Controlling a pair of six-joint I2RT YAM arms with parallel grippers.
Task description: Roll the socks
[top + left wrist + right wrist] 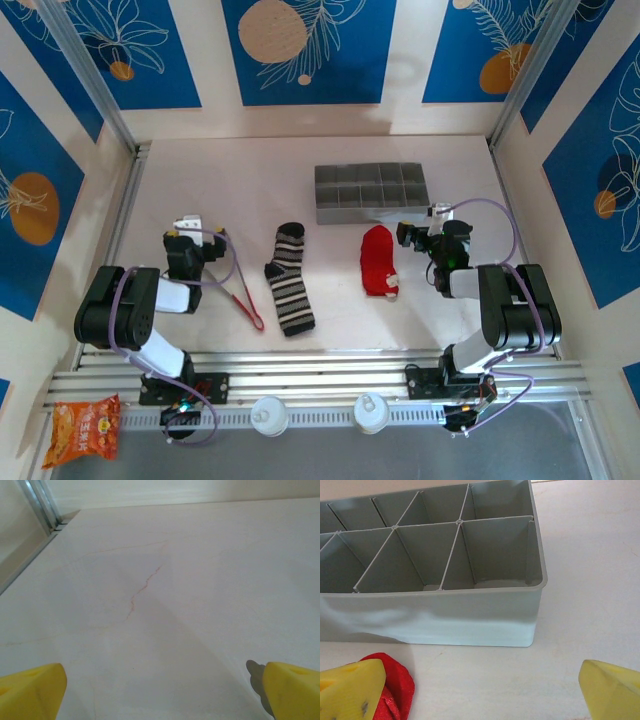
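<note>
The black sock with grey-white stripes point(290, 280) lies flat at the table's middle, toe toward the back edge. To its right lies the shorter red sock point(378, 260), whose red edge point(397, 685) touches the left yellow fingertip in the right wrist view. My left gripper point(190, 228) hovers left of the striped sock, open over bare table point(162, 690) with nothing between its yellow fingertips point(30, 692). My right gripper point(432, 222) stands just right of the red sock, open point(480, 690) and empty, facing the grey tray.
A grey divided tray point(372, 193), its near wall point(445, 620) close ahead of the right gripper, sits at the back. Thin red-handled tongs point(243, 295) lie between the left arm and the striped sock. An orange snack bag point(85, 425) lies off the table's near left.
</note>
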